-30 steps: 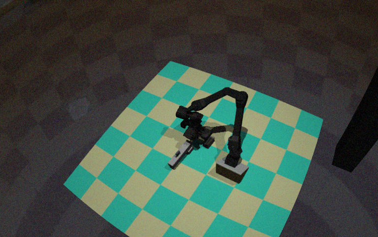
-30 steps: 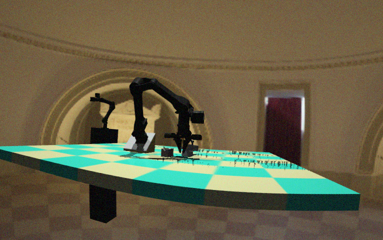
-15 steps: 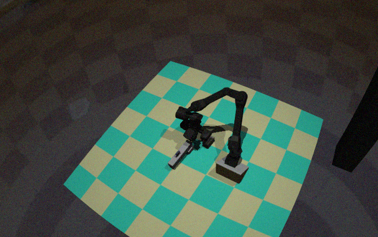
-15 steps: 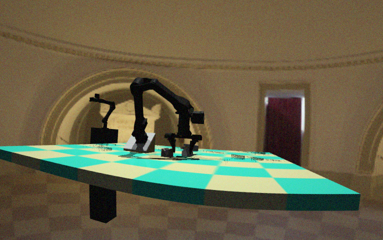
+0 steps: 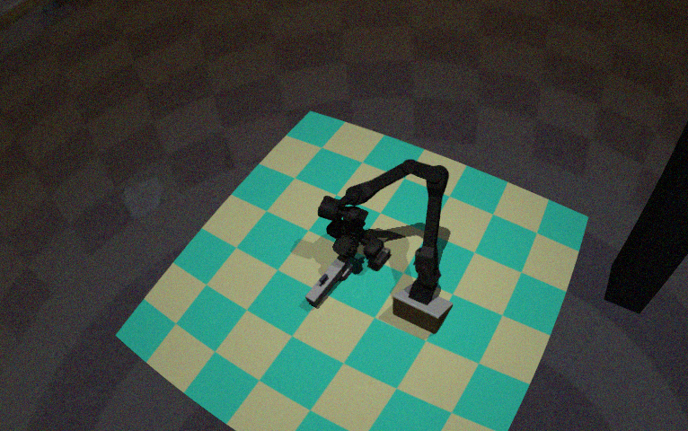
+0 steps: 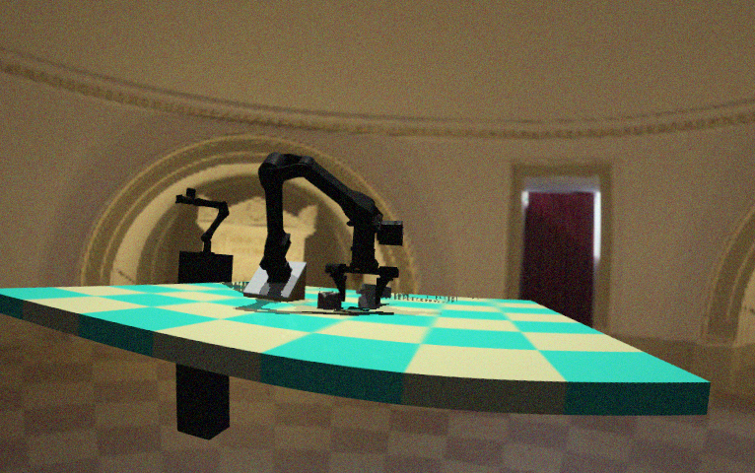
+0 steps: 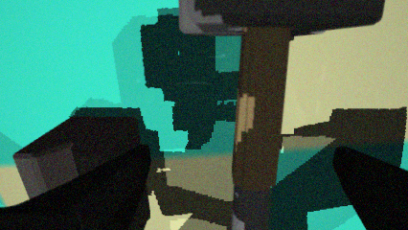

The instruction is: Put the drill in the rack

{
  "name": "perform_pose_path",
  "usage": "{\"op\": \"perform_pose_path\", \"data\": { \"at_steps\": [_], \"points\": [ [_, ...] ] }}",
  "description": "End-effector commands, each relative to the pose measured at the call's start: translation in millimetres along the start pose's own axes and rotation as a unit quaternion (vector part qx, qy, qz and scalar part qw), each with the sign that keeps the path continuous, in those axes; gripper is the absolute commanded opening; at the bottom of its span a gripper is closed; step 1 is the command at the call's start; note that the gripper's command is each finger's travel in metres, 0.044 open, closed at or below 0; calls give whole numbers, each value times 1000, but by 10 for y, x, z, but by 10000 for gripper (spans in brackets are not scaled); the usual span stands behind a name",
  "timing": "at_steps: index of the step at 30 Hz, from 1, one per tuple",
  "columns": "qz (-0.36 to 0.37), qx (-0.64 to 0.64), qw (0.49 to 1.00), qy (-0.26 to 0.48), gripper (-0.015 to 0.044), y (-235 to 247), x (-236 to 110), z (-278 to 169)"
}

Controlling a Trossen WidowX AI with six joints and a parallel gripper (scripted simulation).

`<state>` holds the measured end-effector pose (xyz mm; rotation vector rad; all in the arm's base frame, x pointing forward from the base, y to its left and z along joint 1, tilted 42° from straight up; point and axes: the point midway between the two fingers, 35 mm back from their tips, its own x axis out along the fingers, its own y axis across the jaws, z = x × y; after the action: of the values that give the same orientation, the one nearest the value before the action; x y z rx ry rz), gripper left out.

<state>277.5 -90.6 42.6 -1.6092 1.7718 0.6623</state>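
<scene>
Both fingers of the end effector spread wide (nothing held), astride the drill.

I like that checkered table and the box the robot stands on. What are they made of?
The table looks like a thick painted board: flat teal and cream squares, matte with no shine, the colours running down its edge. The box under the arm looks like brown wood with a pale grey top plate, also dull. Neither shows grain or gloss, so that is a guess.
</scene>
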Motion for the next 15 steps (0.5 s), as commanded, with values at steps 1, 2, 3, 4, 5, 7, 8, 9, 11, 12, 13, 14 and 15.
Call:
{"op": "perform_pose_path", "data": {
  "at_steps": [1, 2, 3, 4, 5, 7, 8, 9, 11, 12, 13, 14, 15],
  "points": [
    [0, 2, 1000, -1, 440, 1, 13, 25],
    [0, 2, 1000, -1, 440, 0, 15, 28],
    [0, 2, 1000, -1, 440, 0, 17, 32],
    [0, 2, 1000, -1, 440, 0, 19, 36],
    [0, 2, 1000, -1, 440, 0, 21, 39],
    [0, 2, 1000, -1, 440, 0, 25, 46],
    [0, 2, 1000, -1, 440, 0, 27, 50],
    [0, 2, 1000, -1, 440, 0, 29, 53],
    [0, 2, 1000, -1, 440, 0, 33, 61],
    [0, 0, 1000, 1, 414, -3, 22, 39],
    [0, 0, 1000, 1, 387, -3, 22, 39],
    [0, 0, 1000, 1, 361, -3, 22, 39],
    [0, 0, 1000, 1, 335, -3, 22, 39]
  ]
}}
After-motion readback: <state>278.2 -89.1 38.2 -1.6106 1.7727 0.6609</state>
